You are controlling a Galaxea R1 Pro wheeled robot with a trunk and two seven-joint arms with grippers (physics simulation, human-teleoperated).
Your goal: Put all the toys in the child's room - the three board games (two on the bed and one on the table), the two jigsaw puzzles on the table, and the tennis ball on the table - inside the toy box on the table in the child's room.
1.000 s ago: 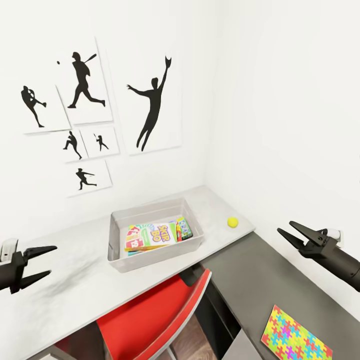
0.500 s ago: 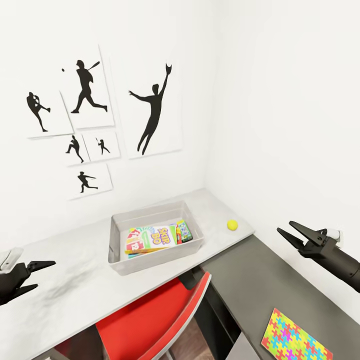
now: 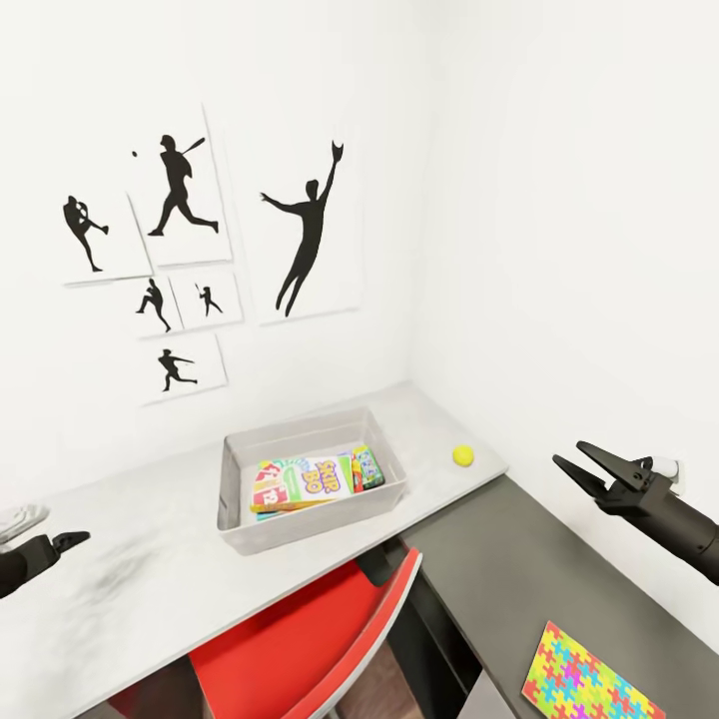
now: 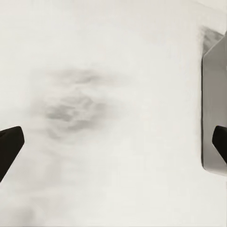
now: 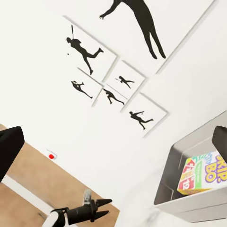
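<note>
- My right gripper [image 3: 579, 466] hangs spread and empty above the dark desk [image 3: 519, 559]; my left gripper [image 4: 113, 142], splayed, holds nothing
- Toy box [image 3: 300, 519] sits on the white table [image 3: 140, 559], board games [image 3: 305, 479] inside; tennis ball [image 3: 462, 455] just beside it; jigsaw puzzle [image 3: 589, 684] lies on the dark desk

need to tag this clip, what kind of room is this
Probably a child's bedroom or study corner: baseball silhouette prints on the wall, a toy box of board games on a corner desk, and a red chair.
</note>
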